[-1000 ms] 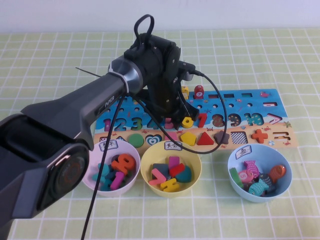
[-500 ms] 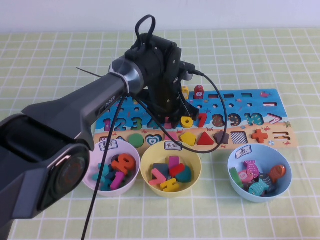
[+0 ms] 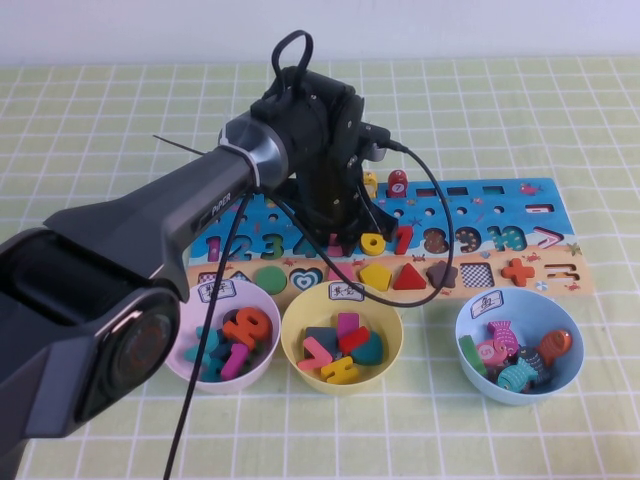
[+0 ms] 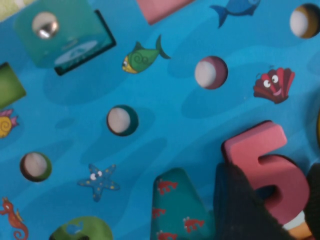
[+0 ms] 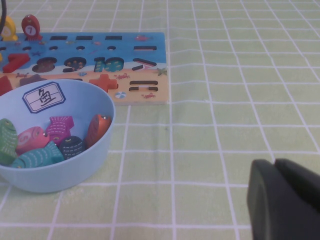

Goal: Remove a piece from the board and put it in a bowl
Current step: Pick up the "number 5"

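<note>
High view: three bowls sit on the tabletop (image 3: 560,100) in front of the board (image 3: 520,225) — the lilac bowl (image 3: 190,365) with letter-like pieces, the yellow bowl (image 3: 390,335) with mixed shapes, the blue bowl (image 3: 470,375) with fish — while the left gripper (image 3: 340,238) is down on the board's number row, hiding the pink 5 (image 3: 338,246) partly. Left wrist view: the 5 (image 4: 272,170) lies in the board (image 4: 165,125), dark gripper fingers (image 4: 240,210) on either side of it, though a firm pinch cannot be made out. Right wrist view: the right gripper (image 5: 285,200), pressed together and cut off by the frame edge, hangs over bare tabletop (image 5: 225,125) well apart from the blue bowl (image 5: 100,145) of fish.
</note>
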Robot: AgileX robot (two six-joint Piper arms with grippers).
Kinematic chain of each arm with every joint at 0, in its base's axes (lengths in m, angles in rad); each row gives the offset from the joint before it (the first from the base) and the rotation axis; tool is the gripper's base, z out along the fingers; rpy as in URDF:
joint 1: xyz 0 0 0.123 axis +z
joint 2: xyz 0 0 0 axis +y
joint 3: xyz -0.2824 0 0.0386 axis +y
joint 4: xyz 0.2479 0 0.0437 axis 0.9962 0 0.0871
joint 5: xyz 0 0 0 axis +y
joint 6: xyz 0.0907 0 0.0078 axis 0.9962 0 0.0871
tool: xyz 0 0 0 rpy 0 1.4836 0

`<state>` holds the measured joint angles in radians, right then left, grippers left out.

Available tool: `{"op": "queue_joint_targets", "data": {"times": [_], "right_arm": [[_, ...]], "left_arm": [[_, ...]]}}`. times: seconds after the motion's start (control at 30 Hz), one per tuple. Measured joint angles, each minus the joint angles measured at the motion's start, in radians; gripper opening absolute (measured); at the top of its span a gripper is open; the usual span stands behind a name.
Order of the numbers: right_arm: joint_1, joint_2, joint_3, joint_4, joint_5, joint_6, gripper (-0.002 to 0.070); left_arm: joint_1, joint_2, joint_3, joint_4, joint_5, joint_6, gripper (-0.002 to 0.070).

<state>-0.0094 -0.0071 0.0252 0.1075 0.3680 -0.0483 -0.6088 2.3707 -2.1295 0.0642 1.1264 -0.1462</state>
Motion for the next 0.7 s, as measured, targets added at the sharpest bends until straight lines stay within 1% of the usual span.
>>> {"op": "queue_joint_targets", "data": {"times": [0.17,0.2,0.7], "right_arm": [[0.000,0.000,0.000,0.000,0.000,0.000,-0.0017],[0.000,0.000,0.000,0.000,0.000,0.000,-0.0017],[0.000,0.000,0.000,0.002,0.000,0.000,-0.0017]], "left_arm": [[0.000,-0.013,0.000,0.030,0.006,0.000,0.0228],[0.000,-0.018,0.000,0.037,0.008,0.000,0.0209],[0.000,-0.067,0.000,0.058,0.048,0.011,0.0209]]}}
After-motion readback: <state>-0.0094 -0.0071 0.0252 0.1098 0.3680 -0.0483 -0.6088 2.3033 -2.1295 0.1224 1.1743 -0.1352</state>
